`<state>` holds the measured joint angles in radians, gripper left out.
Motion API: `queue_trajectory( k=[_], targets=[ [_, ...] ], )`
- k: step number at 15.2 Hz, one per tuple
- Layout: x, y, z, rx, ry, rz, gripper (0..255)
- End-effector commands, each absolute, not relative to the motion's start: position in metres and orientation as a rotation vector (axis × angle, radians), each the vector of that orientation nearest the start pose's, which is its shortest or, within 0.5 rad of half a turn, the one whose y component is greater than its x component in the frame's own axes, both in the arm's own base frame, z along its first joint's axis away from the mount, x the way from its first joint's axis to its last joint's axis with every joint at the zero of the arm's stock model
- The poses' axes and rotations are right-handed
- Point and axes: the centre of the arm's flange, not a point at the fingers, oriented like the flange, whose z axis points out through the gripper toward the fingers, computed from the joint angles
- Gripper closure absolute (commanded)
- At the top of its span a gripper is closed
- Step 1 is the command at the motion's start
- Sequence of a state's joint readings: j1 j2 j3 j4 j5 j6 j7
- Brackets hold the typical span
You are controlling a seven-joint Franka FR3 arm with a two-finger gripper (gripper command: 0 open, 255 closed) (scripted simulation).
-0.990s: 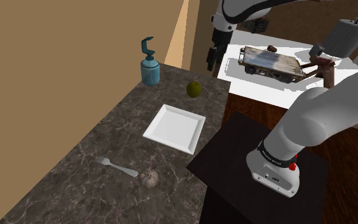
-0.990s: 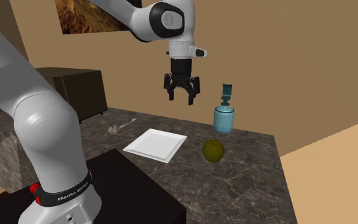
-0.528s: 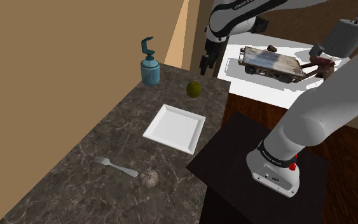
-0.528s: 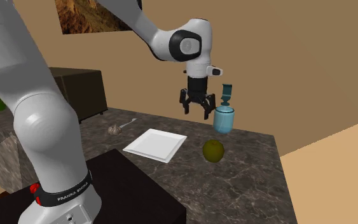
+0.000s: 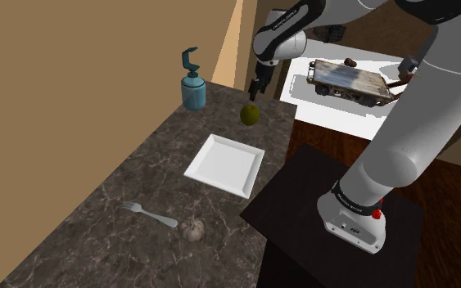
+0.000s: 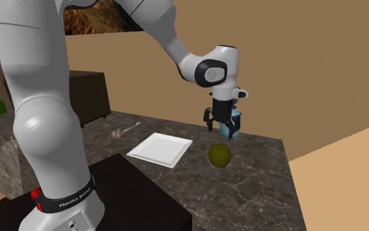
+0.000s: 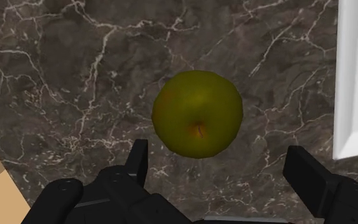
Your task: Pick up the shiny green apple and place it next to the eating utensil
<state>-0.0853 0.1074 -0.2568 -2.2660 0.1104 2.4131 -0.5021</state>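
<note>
A yellow-green apple [image 5: 250, 115] [image 6: 219, 155] [image 7: 198, 113] rests on the dark marble counter [image 5: 138, 176], between a white square plate [image 5: 224, 164] and the counter's far end. My black gripper [image 5: 255, 92] [image 6: 219, 131] [image 7: 222, 162] hangs open a short way above the apple, pointing down at it. In the wrist view the fingers [image 7: 139, 159] stand wide apart and touch nothing, with the apple just ahead of the gap. A silver fork [image 5: 149, 214] [image 6: 134, 125] lies at the counter's other end, beyond the plate.
A blue soap dispenser [image 5: 192, 82] [image 6: 234, 125] stands by the wall close to the apple. A small garlic-like bulb [image 5: 192, 230] [image 6: 118, 133] lies beside the fork. The plate's edge [image 7: 355, 83] is close to the apple. My dark stand [image 5: 335, 221] borders the counter.
The arm has swung toward the shoulder view's left and come down, bringing the open gripper from high above the counter to just above the apple. The apple has not moved.
</note>
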Motion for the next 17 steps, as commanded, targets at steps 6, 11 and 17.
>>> queue_trajectory(
  k=[6, 11, 17],
  targets=[
    [0.513, -0.180, 0.279, -3.111, -0.124, -0.102, 0],
    [0.513, -0.180, 0.271, -3.111, -0.124, -0.102, 0],
    [0.513, -0.180, 0.271, -3.111, -0.124, -0.102, 255]
  ],
)
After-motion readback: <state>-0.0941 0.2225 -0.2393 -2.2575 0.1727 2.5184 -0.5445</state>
